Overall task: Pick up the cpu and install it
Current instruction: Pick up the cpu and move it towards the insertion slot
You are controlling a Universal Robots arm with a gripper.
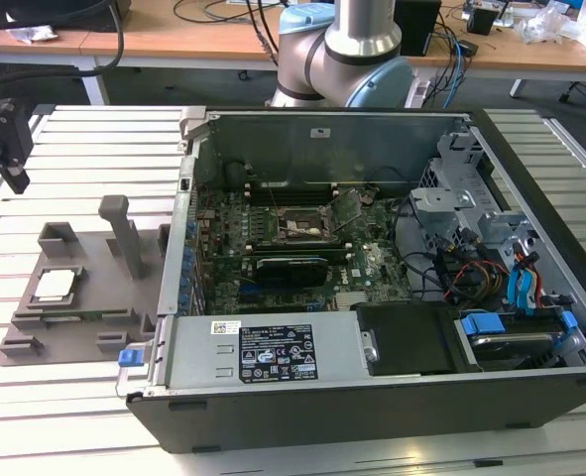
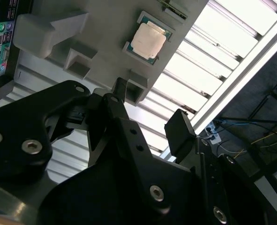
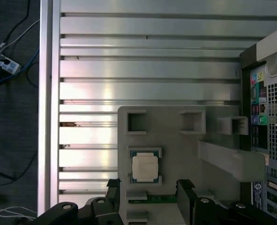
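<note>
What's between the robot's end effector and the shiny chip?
In the exterior view, bare table slats and the grey tray's raised block lie between the end effector and the cpu.

The cpu [image 3: 145,168] is a small square chip with a silvery-white top and a thin green edge, lying flat. It sits clear of the gripper [image 3: 149,191], just beyond its spread jaws, in line with their gap.
</note>
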